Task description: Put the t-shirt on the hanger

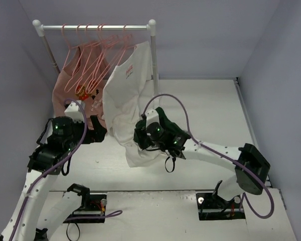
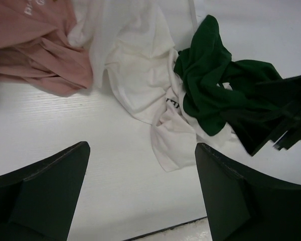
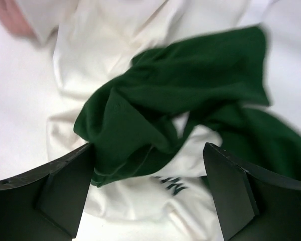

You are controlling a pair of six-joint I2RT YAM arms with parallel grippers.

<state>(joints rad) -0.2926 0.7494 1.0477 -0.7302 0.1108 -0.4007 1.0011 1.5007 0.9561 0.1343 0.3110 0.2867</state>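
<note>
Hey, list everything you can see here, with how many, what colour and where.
rack: one, white, back left of the table.
hangers: several, pink, on the rack.
salmon-pink shirt: one, hanging at the rack's left.
white shirt: one, red print, hanging at the rack's right, trailing down.
t-shirt: one, white with dark green sleeves, crumpled on the table.
left gripper: one, black, open, over bare table.
right gripper: one, black, open, over the t-shirt.

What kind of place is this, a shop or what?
Probably a robotics lab test cell, not a shop: plain walls box in a white table, two robot arms are bolted at its edge, and a small clothes rack holds pink hangers.
</note>
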